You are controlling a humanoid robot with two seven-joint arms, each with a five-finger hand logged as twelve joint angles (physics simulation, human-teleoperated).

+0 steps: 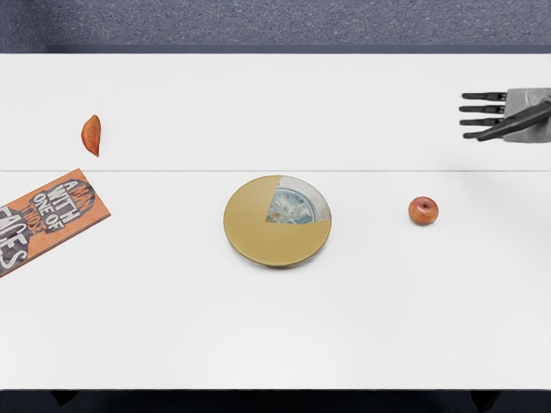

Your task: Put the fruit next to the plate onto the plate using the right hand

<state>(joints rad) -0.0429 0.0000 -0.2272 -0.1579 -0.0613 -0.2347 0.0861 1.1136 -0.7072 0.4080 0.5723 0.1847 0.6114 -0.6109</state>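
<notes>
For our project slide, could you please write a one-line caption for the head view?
Right hand open at upper right; apple lies apart from the yellow plate, to its right, not yet grasped.

A broad white worktop (pixel 172 327) fills nearly the whole view, smooth and evenly lit. A thin seam (pixel 172 170) runs straight across it from the left edge to the right. Beyond the far edge lies a speckled blue-grey floor (pixel 258 21). Below the near edge all is dark.
</notes>
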